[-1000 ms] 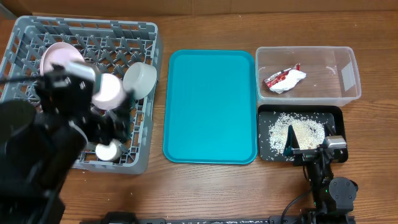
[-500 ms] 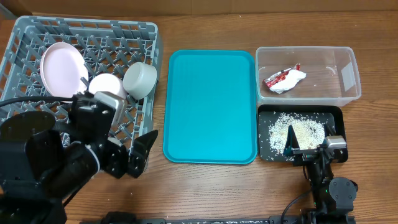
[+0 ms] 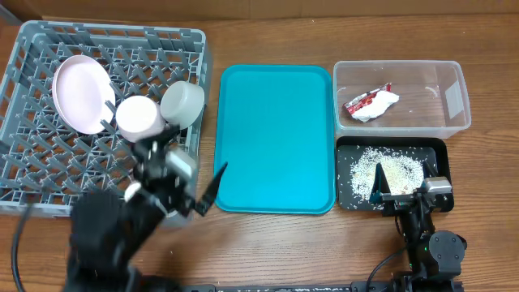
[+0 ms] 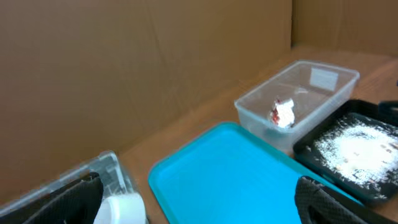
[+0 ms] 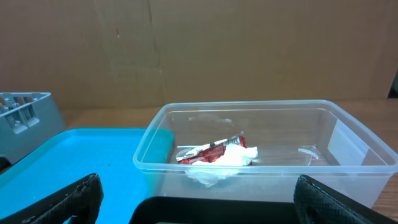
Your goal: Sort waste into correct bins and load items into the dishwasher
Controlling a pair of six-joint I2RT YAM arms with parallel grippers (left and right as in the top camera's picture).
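- Rack (image 3: 32, 174): grey plastic, square, lattice floor, openwork walls; placed at the table's (image 3: 276, 243) left end.
- Plate (image 3: 81, 93): round, pinkish-white, propped tilted in the rack's back-left part, face turned towards the teal tray (image 3: 276, 138).
- Pink bowl (image 3: 138, 116) and grey-green bowl (image 3: 182, 101): set side by side just right of the plate, both tipped rather than flat; the pink one is touched by the plate's rim.
- Cup (image 4: 121, 208): white, seen at the rack's near-right corner; mostly hidden by the left arm from overhead.
- Tub (image 3: 454, 101): clear plastic, rounded corners, long axis left-right, at the far right.
- Wrapper (image 3: 371, 104): crumpled, red-and-white with white tissue, in the tub's left half; long axis diagonal, red end pointed to the far right.
- Black tray (image 3: 442, 146): shallow, long axis parallel to the tub, just in front of it.
- Rice (image 3: 389, 172): loose white grains spread over the black tray's middle.
- Teal tray: flat, smooth, long axis front-to-back, between the rack and the bins; nothing is carried on it.
- Left gripper (image 4: 199, 183): motion-blurred from overhead, over the rack's near-right corner and the teal tray's edge; fingers spread wide, nothing held.
- Right gripper (image 5: 196, 182): over the black tray, aimed at the tub; fingers wide apart, nothing held.
- Cardboard wall (image 5: 249, 50) seen behind the table.
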